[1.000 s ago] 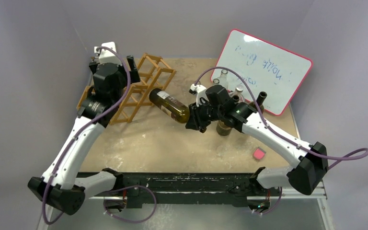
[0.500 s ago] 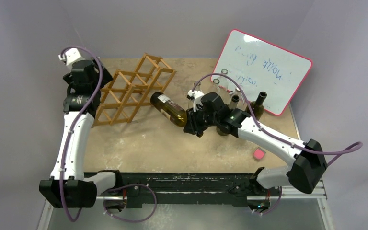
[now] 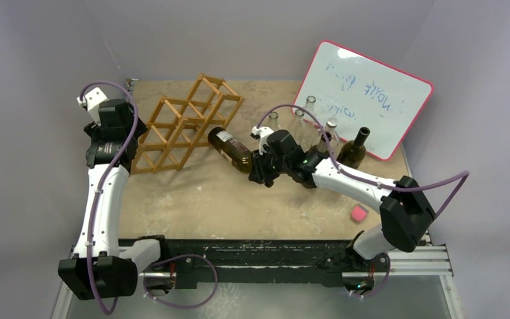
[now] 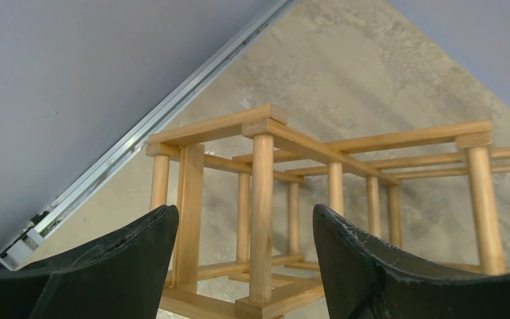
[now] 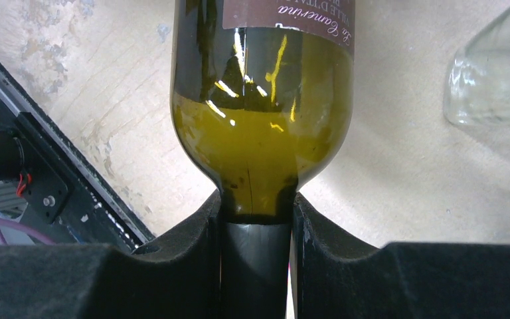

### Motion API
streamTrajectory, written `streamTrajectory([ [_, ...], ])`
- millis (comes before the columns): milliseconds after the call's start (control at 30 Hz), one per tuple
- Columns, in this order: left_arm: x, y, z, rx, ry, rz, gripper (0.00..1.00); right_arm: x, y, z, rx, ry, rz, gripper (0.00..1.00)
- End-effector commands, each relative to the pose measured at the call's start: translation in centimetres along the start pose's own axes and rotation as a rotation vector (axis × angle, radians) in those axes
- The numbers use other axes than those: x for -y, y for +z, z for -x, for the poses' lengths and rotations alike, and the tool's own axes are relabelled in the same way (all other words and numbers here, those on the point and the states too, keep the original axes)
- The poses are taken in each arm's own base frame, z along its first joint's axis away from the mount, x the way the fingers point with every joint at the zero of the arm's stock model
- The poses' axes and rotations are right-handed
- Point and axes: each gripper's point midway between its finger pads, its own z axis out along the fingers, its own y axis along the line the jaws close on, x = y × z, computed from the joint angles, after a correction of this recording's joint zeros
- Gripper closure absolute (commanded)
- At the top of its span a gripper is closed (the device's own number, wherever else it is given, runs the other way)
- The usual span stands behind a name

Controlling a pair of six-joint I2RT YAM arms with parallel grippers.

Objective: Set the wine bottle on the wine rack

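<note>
Over tabletop point(image 3: 192, 199), wine bottle point(image 3: 231, 149) lies near-horizontal, base toward wine rack point(image 3: 179, 126).

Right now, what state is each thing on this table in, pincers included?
wine bottle: tipped on its side, held by the neck, not in the rack.
wine rack: standing, cells empty.
right pincer: shut on the wine bottle's neck.
left pincer: open at the rack's end, holding nothing.
dark bottle: upright, untouched.
whiteboard: propped at a tilt, written on.
</note>
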Motion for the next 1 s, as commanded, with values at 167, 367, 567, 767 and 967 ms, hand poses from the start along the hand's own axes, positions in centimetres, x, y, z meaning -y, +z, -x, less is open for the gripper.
streamTrajectory([
  [167, -1.3, 1.0, -0.7, -0.008, 0.003, 0.057, 0.43, -3.0, 0.1, 7.3, 0.242, -0.078, 0.101, 1.00],
  [367, -0.3, 1.6, -1.6, -0.042, -0.012, 0.019, 0.61, -3.0, 0.8, 7.4, 0.241, -0.077, 0.100, 1.00],
  [567, 0.8, 1.8, -2.6, -0.081, -0.033, -0.036, 0.72, -2.7, 1.2, 8.3, 0.269, -0.061, 0.074, 1.00],
  [767, 1.8, 1.6, -3.4, -0.120, -0.043, -0.089, 0.77, -2.0, 1.5, 9.2, 0.304, -0.034, 0.032, 1.00],
  [967, 3.3, 1.2, -3.9, -0.161, -0.042, -0.167, 0.81, -2.4, 2.3, 10.3, 0.338, -0.036, 0.043, 1.00],
])
